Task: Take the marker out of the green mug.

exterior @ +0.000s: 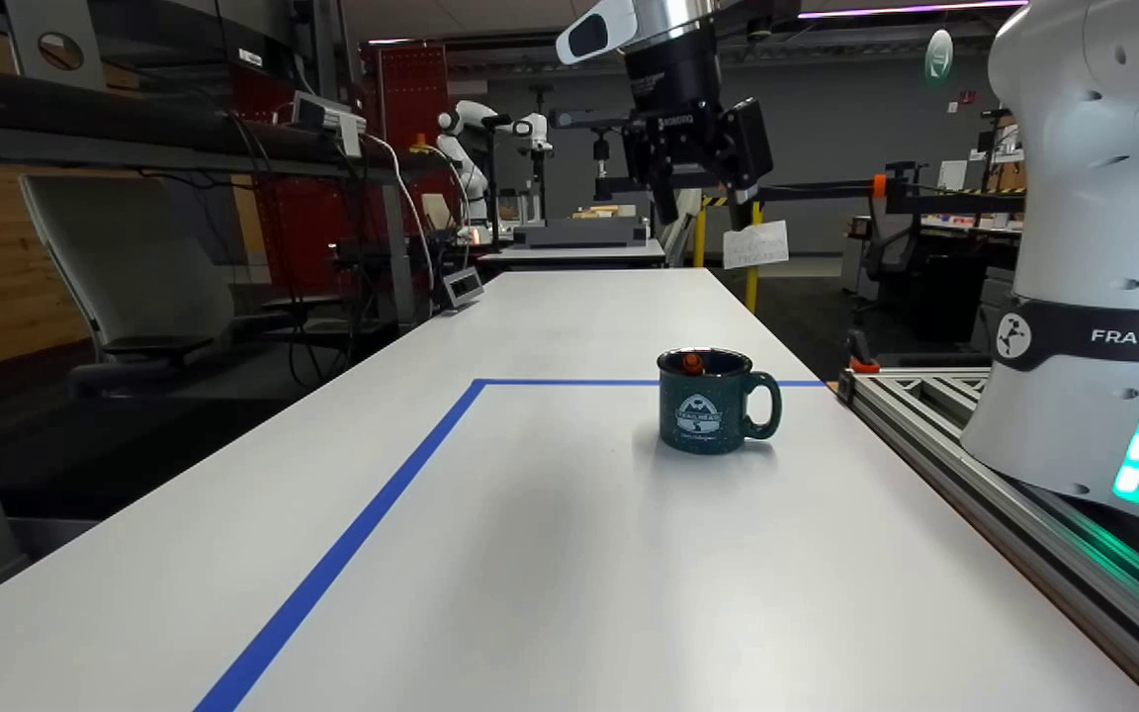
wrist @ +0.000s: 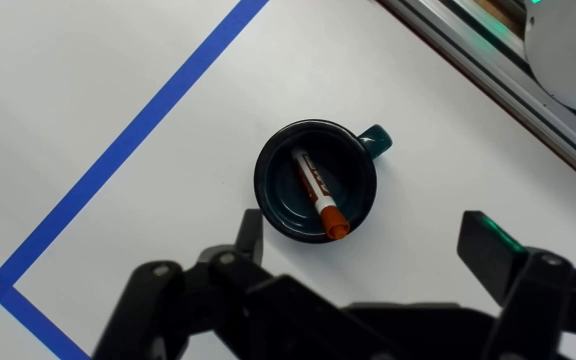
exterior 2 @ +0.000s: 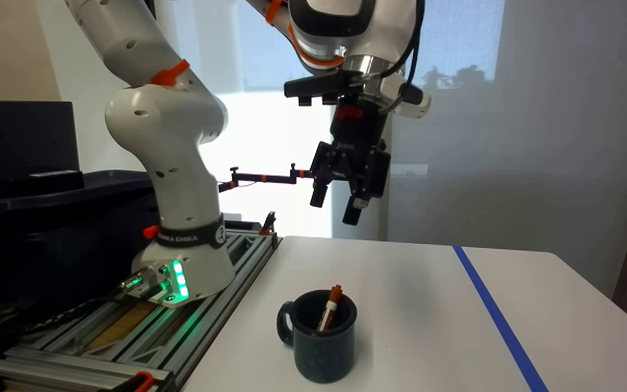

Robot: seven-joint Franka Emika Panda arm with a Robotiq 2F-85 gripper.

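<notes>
The green mug [exterior: 706, 410] stands upright on the white table, and it also shows in an exterior view [exterior 2: 323, 354] and in the wrist view [wrist: 288, 200]. The marker [wrist: 316, 185] leans inside the mug with its orange cap up at the rim. It also shows in both exterior views [exterior: 693, 363] [exterior 2: 331, 310]; its lower end is hidden in the exterior views. My gripper [exterior 2: 335, 208] is open and empty, well above the table and apart from the mug. In the wrist view the fingers of my gripper [wrist: 363, 225] are wide apart, with the mug seen between them.
Blue tape [exterior: 372, 534] marks lines on the white table [exterior: 550, 593]. A metal rail frame [exterior: 925, 475] with the robot base [exterior: 1103, 415] runs along the table's edge. A small grey device [exterior: 464, 287] stands at the opposite edge. The mug's handle [wrist: 377, 141] points towards the rail.
</notes>
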